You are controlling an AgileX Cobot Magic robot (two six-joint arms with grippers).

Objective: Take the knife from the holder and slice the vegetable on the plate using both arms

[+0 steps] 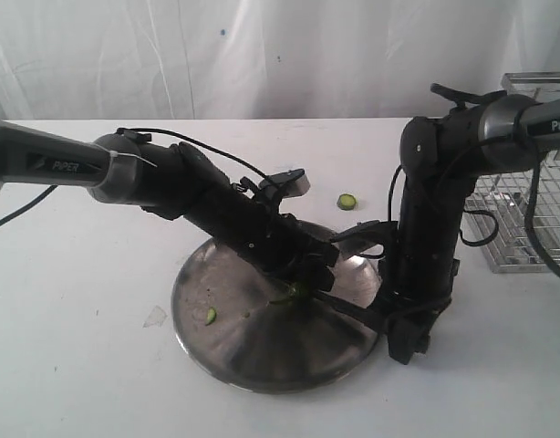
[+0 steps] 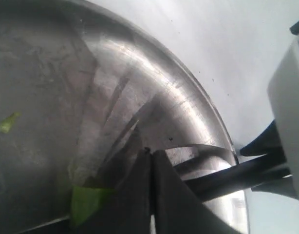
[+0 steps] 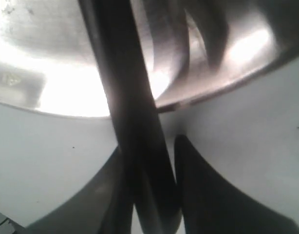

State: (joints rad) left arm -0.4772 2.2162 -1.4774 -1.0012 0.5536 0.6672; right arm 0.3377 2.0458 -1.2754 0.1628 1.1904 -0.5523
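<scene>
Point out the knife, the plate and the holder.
knife [image 3: 127, 97], right wrist view, middle of its dark length.
plate [image 1: 253, 351], exterior view, bare part of its floor.
holder [image 1: 510, 205], exterior view, on its wire-grid wall.

Pretty clearly a robotics lab rig dressed up as a kitchen corner, not a home. Plain white table, wrinkly white sheet hung right behind as a backdrop. Two black jointed arms over it, left arm and right arm, loose cables, "PiPER" in white on each. Kitchen stuff just props: shiny steel plate, silver wire holder at the right edge, one round green slice loose on the table. Same steel and white top up close in both wrist views.
</scene>
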